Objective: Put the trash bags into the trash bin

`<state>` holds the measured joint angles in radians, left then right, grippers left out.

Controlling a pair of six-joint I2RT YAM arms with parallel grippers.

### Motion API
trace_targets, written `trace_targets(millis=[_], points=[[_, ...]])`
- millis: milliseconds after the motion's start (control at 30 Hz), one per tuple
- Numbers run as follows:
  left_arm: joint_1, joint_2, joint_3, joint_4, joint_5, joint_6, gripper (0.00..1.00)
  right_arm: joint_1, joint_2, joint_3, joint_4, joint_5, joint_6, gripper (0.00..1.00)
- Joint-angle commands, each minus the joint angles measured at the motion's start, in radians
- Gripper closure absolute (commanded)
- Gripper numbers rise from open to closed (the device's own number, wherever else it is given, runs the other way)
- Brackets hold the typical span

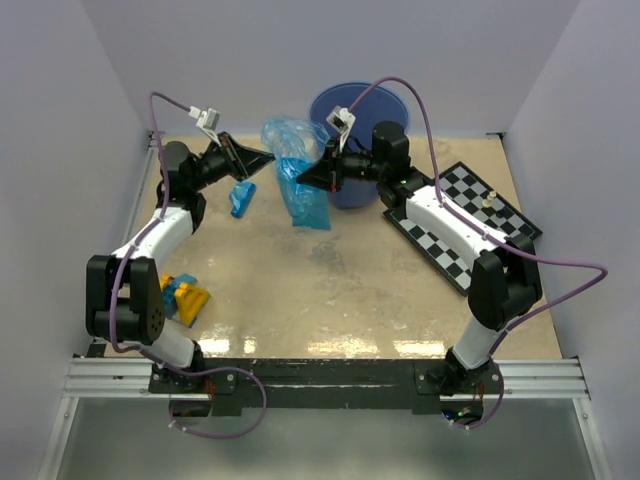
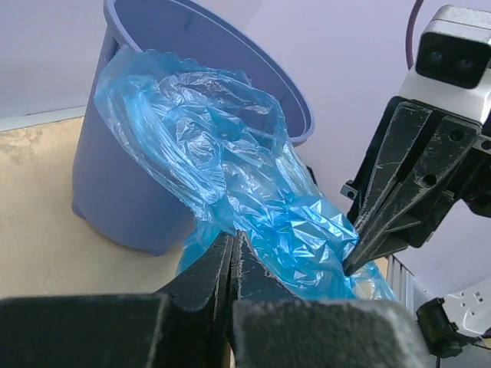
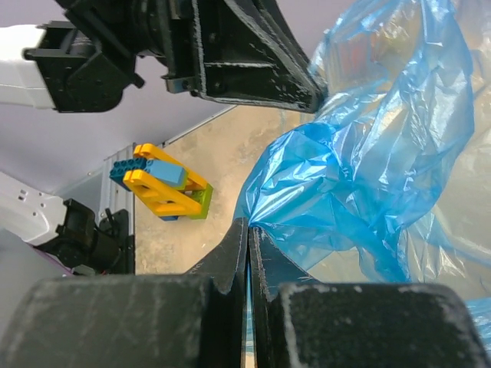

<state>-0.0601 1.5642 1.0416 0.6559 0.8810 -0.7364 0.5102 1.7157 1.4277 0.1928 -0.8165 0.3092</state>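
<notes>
Crinkly trash bags (image 1: 299,180) just outside the trash bin (image 1: 381,101).

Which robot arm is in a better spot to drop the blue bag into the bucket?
Probably the right. The right gripper pinches the trash bag right beside the trash bin; the left gripper, also shut on it, sits farther away.

A chessboard (image 1: 470,225) lies at right, a small rolled-up blue bag (image 1: 241,198) back left, yellow-and-blue toy blocks (image 1: 187,298) front left.
</notes>
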Motion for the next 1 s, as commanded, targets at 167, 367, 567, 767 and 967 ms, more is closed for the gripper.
trace_targets(millis=[167, 367, 567, 767, 967], points=[[0.055, -0.213, -0.005, -0.326, -0.186, 0.282, 1.0, -0.016, -0.062, 0.034, -0.14, 0.195, -0.148, 1.0], [0.095, -0.363, -0.023, -0.522, -0.283, 0.468, 1.0, -0.016, -0.087, -0.022, -0.236, 0.401, -0.231, 1.0], [0.103, -0.443, -0.035, -0.643, -0.29, 0.557, 1.0, -0.018, -0.105, -0.091, -0.243, 0.502, -0.22, 1.0], [0.105, -0.498, -0.07, -0.731, -0.304, 0.591, 1.0, -0.016, -0.131, -0.161, -0.253, 0.379, -0.272, 0.75], [0.111, -0.529, -0.097, -0.774, -0.316, 0.53, 1.0, -0.01, -0.174, -0.159, -0.3, 0.255, -0.436, 0.39]])
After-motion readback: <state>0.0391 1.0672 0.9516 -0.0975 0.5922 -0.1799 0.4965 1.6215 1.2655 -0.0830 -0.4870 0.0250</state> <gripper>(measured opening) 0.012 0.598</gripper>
